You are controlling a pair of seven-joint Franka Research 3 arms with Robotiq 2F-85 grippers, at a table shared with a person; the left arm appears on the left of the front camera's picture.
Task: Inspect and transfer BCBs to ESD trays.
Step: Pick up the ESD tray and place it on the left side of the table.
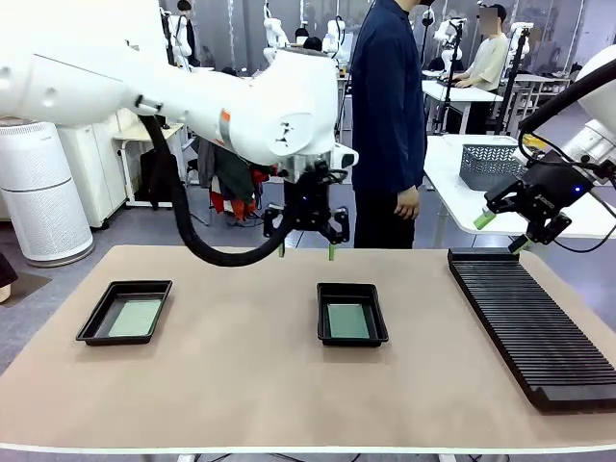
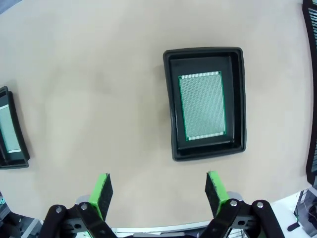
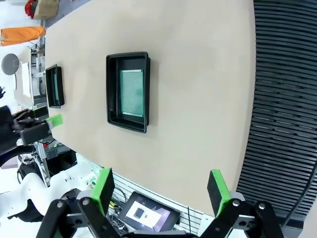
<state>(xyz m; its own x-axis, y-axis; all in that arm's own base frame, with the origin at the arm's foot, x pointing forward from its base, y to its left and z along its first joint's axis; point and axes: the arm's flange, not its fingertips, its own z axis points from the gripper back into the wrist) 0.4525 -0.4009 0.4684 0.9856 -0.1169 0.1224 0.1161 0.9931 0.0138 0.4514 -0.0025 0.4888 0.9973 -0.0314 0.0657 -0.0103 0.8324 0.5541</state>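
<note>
A pale green BCB (image 1: 347, 320) lies flat on the floor of the middle ESD tray (image 1: 352, 337), which sits near the centre of the tan desk (image 1: 250, 385); in the left wrist view the same board (image 2: 202, 105) leaves a black margin of tray floor on all sides, a little closer to the tray's (image 2: 171, 104) left wall. A second BCB (image 1: 136, 318) lies flat in the other ESD tray (image 1: 101, 332), well to the left of the middle tray and about level with it. In the right wrist view both trays show, the middle one (image 3: 113, 94) with its board (image 3: 132, 93) and the far one (image 3: 49, 87) beyond it. The long black ribbed rack (image 1: 529, 322) lies well to the right of the middle tray, at the desk's right edge. The left gripper (image 1: 307, 252) hangs above the desk just behind the middle tray, its green fingers (image 2: 103, 191) spread apart and holding nothing. The right gripper (image 1: 501, 232) hangs above the far end of the rack, fingers (image 3: 217, 191) likewise parted and empty. A person in dark blue (image 1: 388, 115) stands at the desk's far side, behind the middle tray.
</note>
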